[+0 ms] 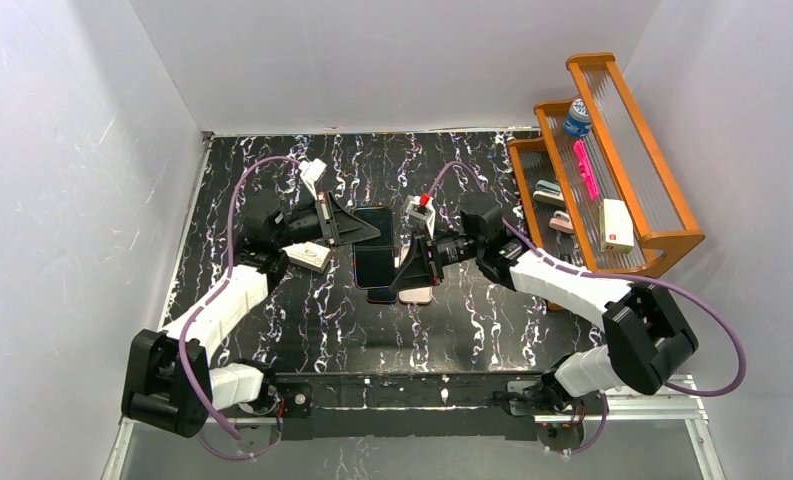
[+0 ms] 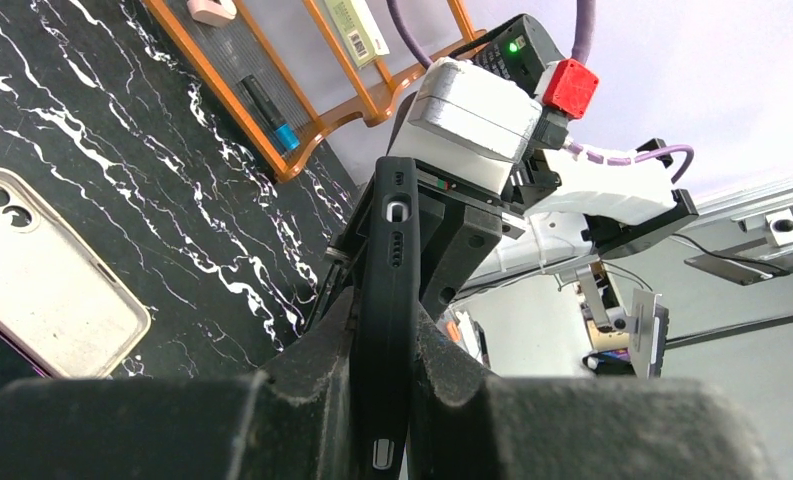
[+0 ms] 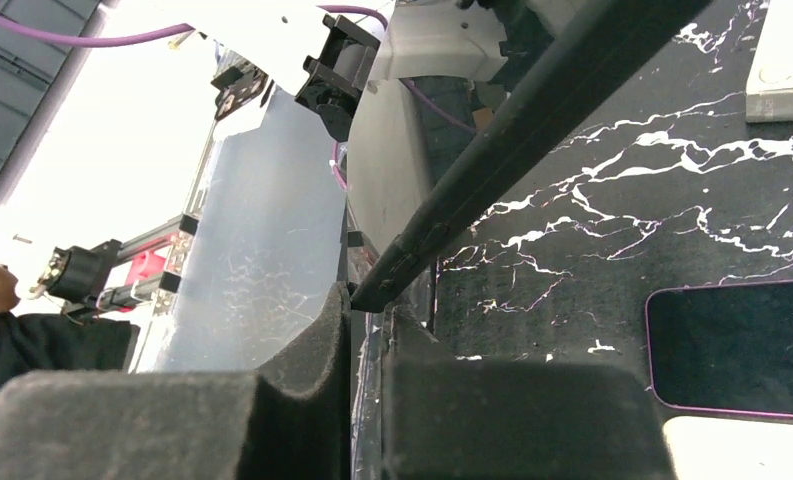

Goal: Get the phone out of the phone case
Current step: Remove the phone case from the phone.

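A black phone case [image 1: 372, 225] with the dark phone [image 1: 375, 265] is held up off the table between both arms at mid-table. My left gripper [image 1: 347, 228] is shut on the case's edge; in the left wrist view the case's edge with its charging-port and speaker holes runs up between my fingers [image 2: 387, 330]. My right gripper [image 1: 412, 265] grips from the opposite side. In the right wrist view it [image 3: 367, 310] is shut on a thin dark edge of the phone [image 3: 372, 400], and the case's rim [image 3: 532, 130] slants up and away from it.
A beige empty case [image 1: 417, 295] [image 2: 42, 285] and a second phone with a purple rim [image 1: 380, 295] [image 3: 737, 345] lie on the black marbled table below the grippers. A wooden rack [image 1: 662, 200] with small items stands at the right. White walls enclose the table.
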Robot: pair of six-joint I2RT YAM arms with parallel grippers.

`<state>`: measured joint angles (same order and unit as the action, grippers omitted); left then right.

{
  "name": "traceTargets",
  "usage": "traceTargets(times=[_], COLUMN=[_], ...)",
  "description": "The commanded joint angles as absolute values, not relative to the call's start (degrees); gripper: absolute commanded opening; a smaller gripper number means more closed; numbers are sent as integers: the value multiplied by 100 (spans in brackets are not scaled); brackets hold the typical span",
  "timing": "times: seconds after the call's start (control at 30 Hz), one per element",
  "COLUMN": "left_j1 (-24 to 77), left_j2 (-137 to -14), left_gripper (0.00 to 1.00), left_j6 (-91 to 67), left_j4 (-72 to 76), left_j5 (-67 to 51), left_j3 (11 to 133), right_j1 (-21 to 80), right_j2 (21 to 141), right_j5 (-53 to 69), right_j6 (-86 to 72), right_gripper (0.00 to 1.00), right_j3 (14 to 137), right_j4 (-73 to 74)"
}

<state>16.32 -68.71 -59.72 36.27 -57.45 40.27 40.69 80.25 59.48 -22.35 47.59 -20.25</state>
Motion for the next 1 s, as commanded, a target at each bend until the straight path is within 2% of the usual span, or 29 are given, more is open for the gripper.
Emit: traceTargets(times=[0.0,0.43,0.73,0.8,0.97], left_j1=[1608,1712,1741,1733,1727], left_j2=[-6658,-6733,-6502,-6467,-6341], left_gripper=[0,0,0,0,0], left_j6=[-6445,-7025,-6422,-6104,-5560], left_j4=[3656,3647,3532,3383,3270], left_j5=[-5766,-5677,-5469,-5382,-5224], left_j3=[4198,3947,3976,4036,4129], right_j1=[4121,4367,4325,4323,4307], right_j2=[7958,8208,8207,8060,7683], right_j5=[6040,5861,5383,5422,5470], right_j6=[-1419,978,542,275,-257], right_gripper=[1,1,2,11,43], right_j3=[5009,5827,5808,5580,5080], right_j4=[-2288,-911,-868,-999,-1170])
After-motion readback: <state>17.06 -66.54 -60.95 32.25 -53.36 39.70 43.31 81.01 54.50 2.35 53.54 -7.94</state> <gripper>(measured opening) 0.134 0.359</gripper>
